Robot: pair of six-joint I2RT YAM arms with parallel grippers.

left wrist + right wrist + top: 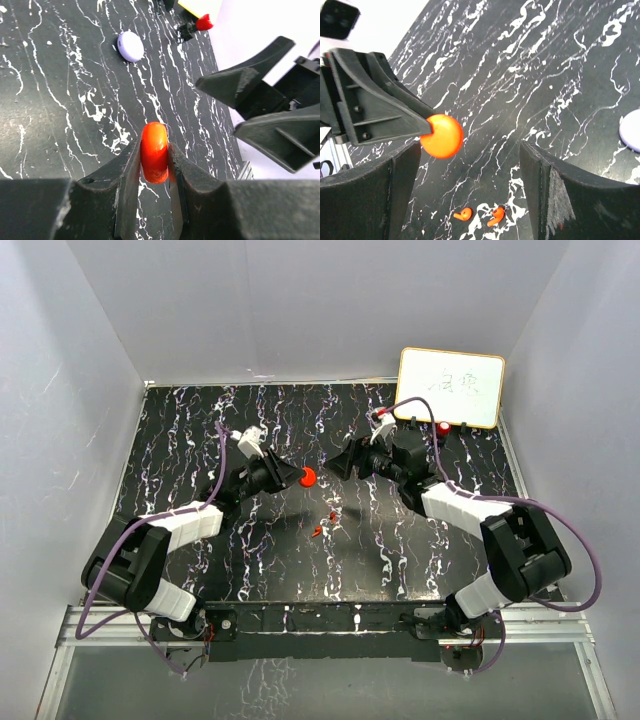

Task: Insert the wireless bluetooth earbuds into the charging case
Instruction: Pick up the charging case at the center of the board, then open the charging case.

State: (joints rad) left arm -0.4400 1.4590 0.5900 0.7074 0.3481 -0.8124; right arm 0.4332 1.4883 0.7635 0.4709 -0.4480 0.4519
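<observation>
My left gripper [292,476] is shut on the round red charging case [307,477] and holds it on edge above the marbled black table, pinched between both fingers [154,152]. My right gripper [338,465] stands open just to the right of the case, facing it without touching. In the right wrist view the case [441,136] hangs beside my left finger. Two red earbuds [463,215] [496,216] lie side by side on the table below the right gripper [469,152]. From above, the same earbuds [333,515] [318,531] lie nearer the arm bases than the case.
A closed lavender case [130,46] lies on the table beneath the right arm, also at the right wrist view's edge [632,131]. A white board [450,387] leans at the back right, with a small red-tipped object [442,427] in front of it.
</observation>
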